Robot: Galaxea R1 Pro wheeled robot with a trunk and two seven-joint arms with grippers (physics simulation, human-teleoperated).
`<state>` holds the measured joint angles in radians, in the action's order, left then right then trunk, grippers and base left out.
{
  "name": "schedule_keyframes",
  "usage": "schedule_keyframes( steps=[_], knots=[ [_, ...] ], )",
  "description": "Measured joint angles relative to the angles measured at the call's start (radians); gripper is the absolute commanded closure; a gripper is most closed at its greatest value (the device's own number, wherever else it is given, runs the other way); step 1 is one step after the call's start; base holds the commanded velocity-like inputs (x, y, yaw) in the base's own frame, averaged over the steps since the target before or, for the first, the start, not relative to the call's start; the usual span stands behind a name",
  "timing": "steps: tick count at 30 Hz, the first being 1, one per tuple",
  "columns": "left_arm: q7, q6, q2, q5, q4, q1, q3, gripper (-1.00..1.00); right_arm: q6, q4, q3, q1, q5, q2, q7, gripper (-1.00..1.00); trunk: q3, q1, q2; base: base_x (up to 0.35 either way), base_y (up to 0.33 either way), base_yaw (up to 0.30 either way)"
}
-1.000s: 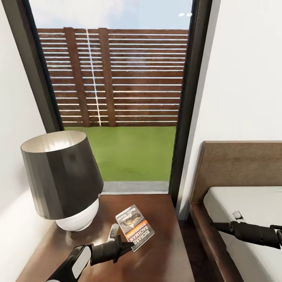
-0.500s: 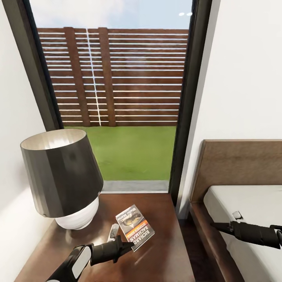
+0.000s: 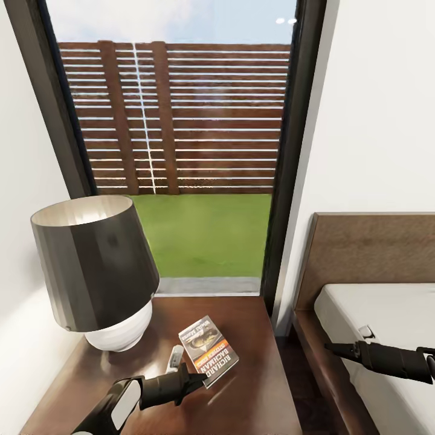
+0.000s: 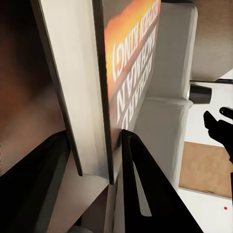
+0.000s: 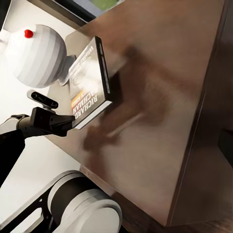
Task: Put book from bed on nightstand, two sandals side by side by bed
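The left end effector (image 3: pixel 196 379) is clamped on the near edge of the small thin paperback book with a dark cover and orange band (image 3: pixel 208 350), which sits over the middle of the glossy dark reddish-brown wooden nightstand (image 3: pixel 260 393); in the left wrist view the book (image 4: pixel 124 77) stands between the two black fingers (image 4: pixel 145 194). A dark-shaded lamp with a white base (image 3: pixel 96 272) occupies the nightstand's far left corner. The right end effector (image 3: pixel 331 347) hovers over the bed's pale mattress (image 3: pixel 386 314) near its left edge; whether it is open or closed I cannot tell.

The bed (image 3: pixel 374 314) runs off the head view's right edge.
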<state>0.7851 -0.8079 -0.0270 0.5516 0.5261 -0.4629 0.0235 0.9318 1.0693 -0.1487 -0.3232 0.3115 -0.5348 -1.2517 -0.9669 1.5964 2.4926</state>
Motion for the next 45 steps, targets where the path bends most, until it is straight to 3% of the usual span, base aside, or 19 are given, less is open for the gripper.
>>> schedule_keyframes(
  steps=[3,14,18,30,35,45],
  knots=[
    [0.0,0.001,0.0,-0.002,0.0,0.0,0.0,1.0,0.0,0.0,0.0,0.0,-0.001,0.0,0.001,-1.0,-0.011,0.005,0.007,0.0,0.0,0.0],
    [0.0,0.0,0.001,0.0,0.0,0.0,0.0,1.0,0.0,0.0,0.0,0.0,-0.001,0.0,0.0,-1.0,-0.011,0.005,0.007,0.0,0.0,0.0],
    [0.0,0.001,0.001,-0.002,0.0,0.0,0.0,1.0,0.0,0.0,0.0,0.0,-0.001,0.0,0.001,-1.0,-0.026,0.007,0.008,0.0,0.0,0.0],
    [0.0,0.0,0.001,0.0,0.0,0.0,0.001,1.0,0.0,0.0,0.0,0.0,-0.001,0.0,0.001,-1.0,-0.026,0.007,0.008,0.0,0.0,0.0],
    [0.0,0.001,0.001,-0.003,0.0,0.0,0.001,1.0,0.0,0.0,0.0,0.0,-0.001,0.0,0.001,-1.0,-0.046,0.009,0.01,0.0,0.0,0.0],
    [0.0,0.0,0.001,0.0,0.0,0.0,0.001,1.0,0.0,0.0,0.0,0.0,-0.001,0.0,0.001,-1.0,-0.046,0.009,0.01,0.0,0.0,0.0]
  ],
)
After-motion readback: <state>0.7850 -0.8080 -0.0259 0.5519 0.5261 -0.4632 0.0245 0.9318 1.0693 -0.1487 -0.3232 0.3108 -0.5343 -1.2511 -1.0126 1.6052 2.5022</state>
